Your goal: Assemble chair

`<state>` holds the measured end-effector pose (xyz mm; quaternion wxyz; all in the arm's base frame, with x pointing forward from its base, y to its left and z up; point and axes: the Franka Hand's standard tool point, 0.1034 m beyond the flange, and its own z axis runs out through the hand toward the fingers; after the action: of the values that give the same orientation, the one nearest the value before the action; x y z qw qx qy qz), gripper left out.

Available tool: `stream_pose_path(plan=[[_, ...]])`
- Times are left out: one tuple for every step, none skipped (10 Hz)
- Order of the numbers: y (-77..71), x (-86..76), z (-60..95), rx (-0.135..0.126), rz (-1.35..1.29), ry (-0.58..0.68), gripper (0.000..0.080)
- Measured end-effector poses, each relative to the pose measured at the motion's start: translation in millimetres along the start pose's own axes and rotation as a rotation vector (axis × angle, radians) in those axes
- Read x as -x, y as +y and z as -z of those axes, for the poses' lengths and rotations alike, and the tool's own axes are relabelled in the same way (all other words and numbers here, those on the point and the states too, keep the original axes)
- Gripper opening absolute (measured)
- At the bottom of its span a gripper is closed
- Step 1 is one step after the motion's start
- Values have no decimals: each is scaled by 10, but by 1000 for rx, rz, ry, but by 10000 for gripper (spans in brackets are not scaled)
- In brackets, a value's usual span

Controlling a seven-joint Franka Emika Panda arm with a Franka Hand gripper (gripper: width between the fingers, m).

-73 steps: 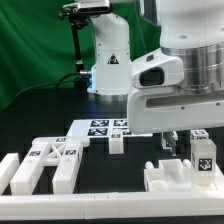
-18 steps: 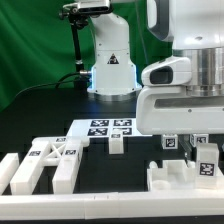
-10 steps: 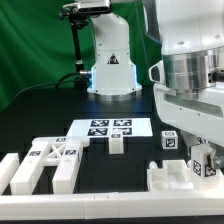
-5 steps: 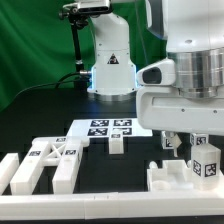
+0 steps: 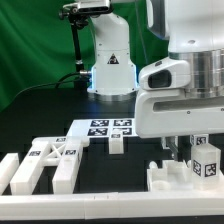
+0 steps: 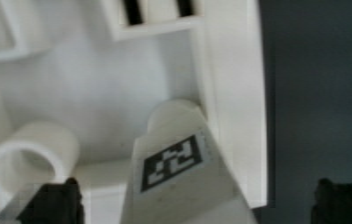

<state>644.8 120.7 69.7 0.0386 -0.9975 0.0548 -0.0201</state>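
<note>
My gripper (image 5: 206,149) hangs over the exterior view's right side of the table. Its jaws straddle a small upright white chair piece (image 5: 207,164) with a square tag. That piece stands at the right end of a chunky notched white block (image 5: 172,178). In the wrist view the gripper (image 6: 199,206) is open. Its two dark fingertips (image 6: 56,204) stand wide apart, with a gap on each side of the tagged piece (image 6: 187,160). A white panel with a round hole (image 6: 40,150) lies behind the piece.
The marker board (image 5: 105,127) lies mid-table, with a small white cube (image 5: 116,144) at its front edge. Tagged white chair parts (image 5: 52,157) and long white rails (image 5: 20,172) lie at the exterior view's left. A white robot base (image 5: 110,62) stands at the back.
A second ago the hand was twisted and the small tagged piece stood upright. Now the hand is square to the table again and the piece stands upright in the same spot.
</note>
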Motion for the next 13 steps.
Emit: stream_pose_path(plan=[[1, 0, -1, 0, 0, 0, 625], [-3, 1, -1, -2, -33, 0, 625], [-7, 2, -1, -5, -99, -1, 458], [-2, 11, -4, -5, -168, -5, 458], [3, 30, -3, -4, -236, -14, 291], [-6, 29, -4, -4, -316, -11, 291], [-20, 31, -3, -7, -447, -9, 291], [-36, 30, 1, -13, -597, -11, 291], [-72, 39, 2, -13, -772, -12, 290], [-123, 49, -7, -21, -944, -17, 290], [-157, 33, -21, -47, -1134, -23, 290], [-161, 5, -29, -87, -1306, -28, 290], [-180, -8, -22, -101, -1417, -36, 290]])
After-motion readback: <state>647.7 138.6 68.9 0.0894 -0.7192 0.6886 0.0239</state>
